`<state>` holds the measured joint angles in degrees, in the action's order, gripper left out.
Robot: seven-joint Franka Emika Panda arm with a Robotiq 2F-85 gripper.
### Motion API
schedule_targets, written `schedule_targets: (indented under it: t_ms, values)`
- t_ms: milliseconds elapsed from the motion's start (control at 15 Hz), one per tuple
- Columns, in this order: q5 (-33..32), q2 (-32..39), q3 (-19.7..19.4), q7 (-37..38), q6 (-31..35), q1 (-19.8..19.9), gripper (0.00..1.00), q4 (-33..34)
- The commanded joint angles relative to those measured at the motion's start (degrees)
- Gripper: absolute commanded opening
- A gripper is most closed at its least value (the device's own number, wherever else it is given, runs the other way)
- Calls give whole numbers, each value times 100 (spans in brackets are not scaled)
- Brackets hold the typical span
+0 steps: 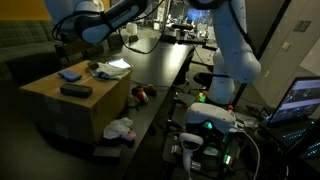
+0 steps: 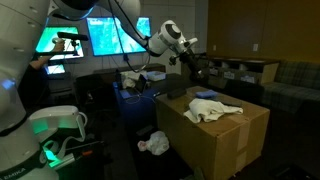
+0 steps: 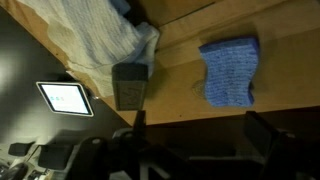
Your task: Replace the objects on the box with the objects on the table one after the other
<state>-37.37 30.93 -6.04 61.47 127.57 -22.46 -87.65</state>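
Box: the tan cardboard box [image 1: 60,115] stood by the long black table [image 1: 165,62]. Whether it rested on the table or just beside it could not be told. Its flat top carried several things.
Blue cloth: a small folded blue cloth [image 3: 230,72] lay flat on the box top, apart from the other items.
Dark block: a dark rectangular object [image 3: 130,85] lay near the edge of the box top. What it was could not be made out.
Pale cloth: a rumpled whitish cloth [image 2: 215,110] sprawled over the box top, and in the wrist view its edge came right up to the dark rectangular object.
Items off the box: a small red object [image 1: 141,95] and a crumpled white bundle [image 1: 120,128] lay on the dark surface just beside the box's side.
Claw: the gripper [image 2: 192,62] hung above the box, well clear of its top, with its jaws spread wide and nothing between them.
Arm: the white arm [image 1: 235,50] reached over toward the box.
Background: lit screens [image 2: 105,35] glowed behind the arm in an exterior view.
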Motion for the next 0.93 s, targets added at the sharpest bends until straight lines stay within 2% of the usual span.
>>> schedule_targets:
  t_ms: [0, 533, 867]
  values:
    - [-25, 19, 242, 115, 782, 155, 100, -83]
    - [242, 349, 248, -175, 2123, 350, 100, -292]
    - [502, 625, 194, -530, 2443, 406, 100, -356]
